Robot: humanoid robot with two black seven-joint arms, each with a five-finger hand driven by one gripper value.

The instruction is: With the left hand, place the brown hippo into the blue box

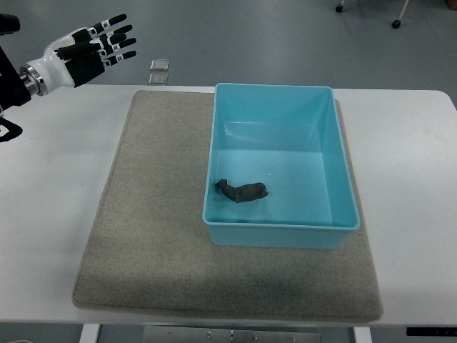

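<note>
Left robot hand (96, 44) hovers off the desk's (50, 200) far left corner, fingers spread, holding nothing. Grey mat (143, 236) lies mid-desk, bare along its left side. Blue box (343, 171) sits on the mat's right part; brown hippo (244, 191) lies inside near its front-left corner.

Left hand (89, 48) and forearm, humanoid, black and white.

White glossy shell over the back of the hand, black beneath and along the palm side. Fingers (118, 31) black, slim and segmented, each carrying small white patches at the joints and near the tips. Wrist a ribbed silver metal ring. Forearm black, running off the left edge; a further black part shows lower at that edge.
</note>
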